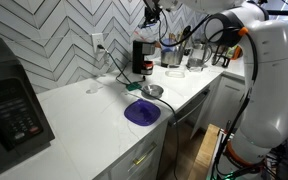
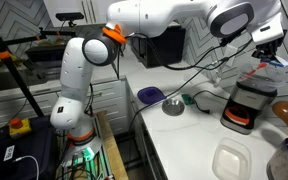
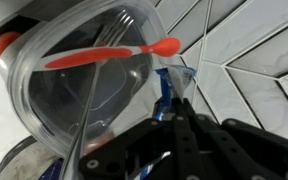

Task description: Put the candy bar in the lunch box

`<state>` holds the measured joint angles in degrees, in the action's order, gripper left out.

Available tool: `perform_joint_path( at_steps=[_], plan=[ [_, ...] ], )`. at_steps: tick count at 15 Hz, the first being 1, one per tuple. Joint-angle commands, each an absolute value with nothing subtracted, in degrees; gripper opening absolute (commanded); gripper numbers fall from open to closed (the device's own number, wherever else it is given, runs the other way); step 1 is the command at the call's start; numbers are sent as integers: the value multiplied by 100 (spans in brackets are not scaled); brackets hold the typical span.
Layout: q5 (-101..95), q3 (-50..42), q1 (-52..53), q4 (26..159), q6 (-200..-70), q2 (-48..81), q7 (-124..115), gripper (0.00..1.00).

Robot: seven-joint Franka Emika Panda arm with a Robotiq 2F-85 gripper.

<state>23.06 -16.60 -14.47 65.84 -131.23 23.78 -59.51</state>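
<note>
Exterior views, left to right:
- Black microwave (image 1: 14, 110) sits at the left end of the white worktop (image 1: 84, 118). A white wall outlet (image 1: 97, 42) is on the chevron tile behind.
- A black countertop appliance with a red band (image 1: 141, 58) stands at the back wall.
- The flat purple rounded-square lunch box (image 1: 142, 112) is in front of that appliance, near the worktop's front edge, open side up.
- A round silver metal bowl (image 1: 153, 91) is just beside the lunch box on the wall side. Can't tell if they touch.
- Clear containers (image 1: 184, 55) stand further right along the wall.
- The white robot arm (image 1: 269, 80) fills the right side and reaches up and back over the worktop.

In an exterior view the order runs lunch box (image 2: 150, 95), bowl (image 2: 174, 106), small green item (image 2: 190, 99), appliance (image 2: 246, 108). A white square container (image 2: 232, 160) sits nearer the camera. The arm (image 2: 164, 15) spans overhead, its far end high above the appliance end, well apart from the lunch box.

Wrist view:
- A clear plastic tub (image 3: 74, 95) is on the left, with an orange-red plastic spoon (image 3: 114, 54) seen across it.
- The gripper (image 3: 172, 108) is at bottom centre. Its dark fingers converge around a narrow blue strip (image 3: 164, 97).
- That strip may be the candy bar, unconfirmed.
- Can't tell whether the jaws are clamped on it or merely close together.
</note>
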Motion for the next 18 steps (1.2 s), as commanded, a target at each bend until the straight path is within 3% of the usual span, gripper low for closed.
perform_joint_path(
  at_steps=[1,2,4,8,14,18],
  plan=[
    [2067,-1769,-1443,6287,-12548,2502,-6205,0],
    [2066,-1767,-1453,6251,-12427,2515,-6219,0],
    [2063,-1765,-1467,6185,-12103,2514,-6232,26],
    [2252,-1658,-1480,6274,-11997,2341,-5925,56],
    [2116,-1349,-1129,7866,-12195,840,-4009,100],
    [2213,-1366,-1136,7329,-12146,1128,-4169,100]
  ],
)
